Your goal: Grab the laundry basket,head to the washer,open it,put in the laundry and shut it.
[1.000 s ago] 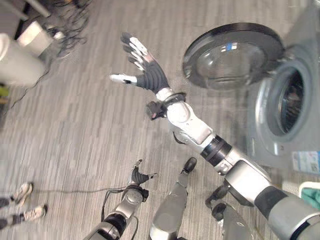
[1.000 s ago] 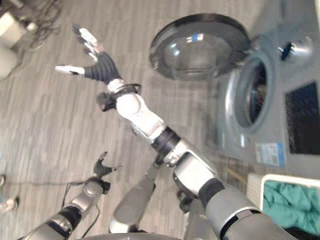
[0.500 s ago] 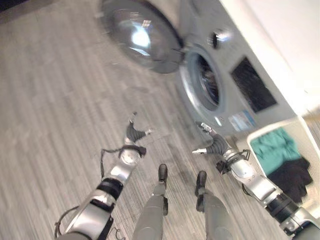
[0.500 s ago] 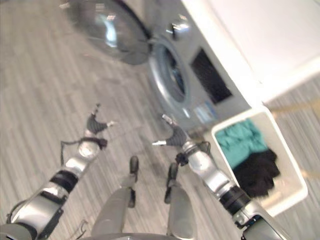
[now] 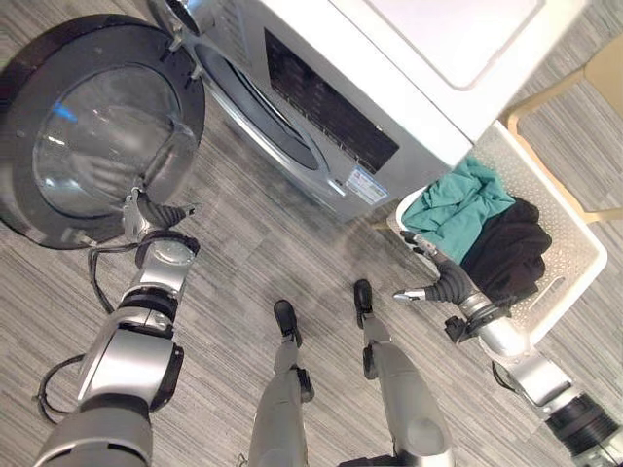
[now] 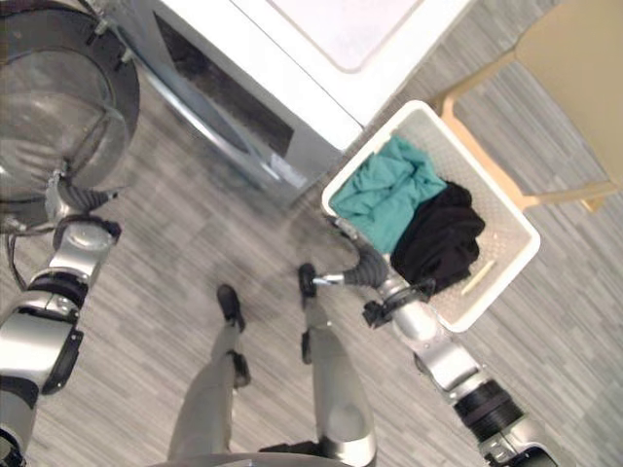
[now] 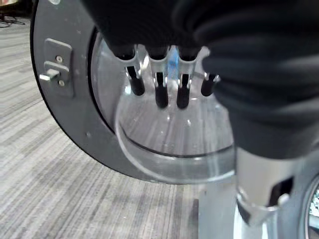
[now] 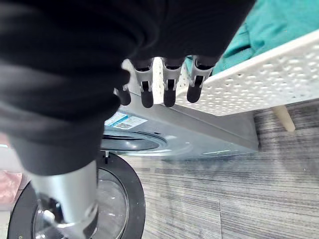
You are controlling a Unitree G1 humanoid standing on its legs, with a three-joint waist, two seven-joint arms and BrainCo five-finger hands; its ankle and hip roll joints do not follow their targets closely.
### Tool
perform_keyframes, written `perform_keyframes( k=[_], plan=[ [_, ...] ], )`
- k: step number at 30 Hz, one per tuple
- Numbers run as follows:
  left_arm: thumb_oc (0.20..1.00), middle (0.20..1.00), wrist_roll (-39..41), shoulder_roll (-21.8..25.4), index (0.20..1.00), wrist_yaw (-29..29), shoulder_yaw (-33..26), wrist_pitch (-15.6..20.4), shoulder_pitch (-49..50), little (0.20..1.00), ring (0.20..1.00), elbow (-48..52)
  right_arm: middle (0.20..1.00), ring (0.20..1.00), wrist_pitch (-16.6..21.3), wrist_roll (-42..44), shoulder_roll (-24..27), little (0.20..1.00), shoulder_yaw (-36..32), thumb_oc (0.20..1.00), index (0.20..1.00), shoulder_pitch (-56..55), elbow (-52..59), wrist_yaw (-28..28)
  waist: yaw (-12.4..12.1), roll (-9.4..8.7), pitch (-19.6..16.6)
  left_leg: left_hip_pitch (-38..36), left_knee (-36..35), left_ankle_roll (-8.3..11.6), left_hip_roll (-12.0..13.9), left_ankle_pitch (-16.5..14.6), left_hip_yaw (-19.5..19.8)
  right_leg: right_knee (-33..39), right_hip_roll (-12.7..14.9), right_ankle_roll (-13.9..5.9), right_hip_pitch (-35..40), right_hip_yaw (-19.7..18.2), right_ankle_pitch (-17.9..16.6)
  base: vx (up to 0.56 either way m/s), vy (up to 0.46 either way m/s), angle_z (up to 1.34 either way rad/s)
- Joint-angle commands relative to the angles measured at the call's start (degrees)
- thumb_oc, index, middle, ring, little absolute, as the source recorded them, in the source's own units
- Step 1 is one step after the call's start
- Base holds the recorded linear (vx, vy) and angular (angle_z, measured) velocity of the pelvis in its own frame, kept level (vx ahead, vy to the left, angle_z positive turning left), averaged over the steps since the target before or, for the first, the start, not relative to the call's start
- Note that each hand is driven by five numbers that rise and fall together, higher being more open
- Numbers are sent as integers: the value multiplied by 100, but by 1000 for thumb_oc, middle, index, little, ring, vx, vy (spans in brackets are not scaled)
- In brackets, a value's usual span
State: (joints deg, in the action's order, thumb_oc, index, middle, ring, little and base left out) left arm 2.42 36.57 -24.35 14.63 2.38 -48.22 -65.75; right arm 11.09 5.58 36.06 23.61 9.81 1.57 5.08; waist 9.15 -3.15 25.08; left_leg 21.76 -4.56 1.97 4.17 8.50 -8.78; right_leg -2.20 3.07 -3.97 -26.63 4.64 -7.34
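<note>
The laundry basket (image 6: 506,229), white and perforated, stands on the floor just beside the washer (image 5: 389,88), with a teal cloth (image 6: 384,195) and a black cloth (image 6: 443,233) inside. The washer's round door (image 5: 92,126) is swung wide open. The right hand (image 5: 443,282) hovers by the basket's near wall, fingers straight and spread, holding nothing. The left hand (image 5: 151,212) hangs before the door glass, fingers relaxed and apart, empty.
</note>
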Motion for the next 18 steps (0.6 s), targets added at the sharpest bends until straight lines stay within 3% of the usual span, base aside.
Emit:
perform_keyframes(
  k=[1, 6, 12, 18],
  plan=[
    [1000, 1000, -226, 611, 1000, -209, -299, -71, 139, 1000, 1000, -147, 1000, 1000, 351, 13, -253, 1000, -412, 1000, 1000, -199, 142, 126, -223, -453, -55, -54, 617, -203, -535, -1012, 202, 196, 226, -522, 39, 99, 1, 17, -9, 8],
    [1000, 1000, -64, 659, 1000, -352, -857, -145, 670, 1000, 1000, -310, 1000, 1000, 379, 40, -339, 1000, -615, 1000, 1000, -514, 172, 139, -284, -458, -110, -89, 672, -202, -558, -1064, 259, 218, 256, -523, 137, 124, 22, 28, -2, 14],
    [1000, 1000, -154, 735, 1000, -350, -1028, -138, 1082, 1000, 1000, -229, 1000, 1000, 398, 141, -370, 1000, -682, 1000, 1000, -592, 172, 105, -349, -452, -156, -121, 772, -203, -567, -1139, 259, 217, 282, -514, 240, 124, 39, 15, 3, 8],
    [1000, 1000, -136, 484, 1000, -355, -1051, -53, 1396, 1000, 1000, -9, 1000, 1000, 374, 74, -472, 1000, -661, 1000, 1000, -567, 110, 95, -416, -441, -277, -283, 837, -200, -557, -1229, 267, 170, 300, -489, 424, 111, 120, 7, -1, 1]
  ],
)
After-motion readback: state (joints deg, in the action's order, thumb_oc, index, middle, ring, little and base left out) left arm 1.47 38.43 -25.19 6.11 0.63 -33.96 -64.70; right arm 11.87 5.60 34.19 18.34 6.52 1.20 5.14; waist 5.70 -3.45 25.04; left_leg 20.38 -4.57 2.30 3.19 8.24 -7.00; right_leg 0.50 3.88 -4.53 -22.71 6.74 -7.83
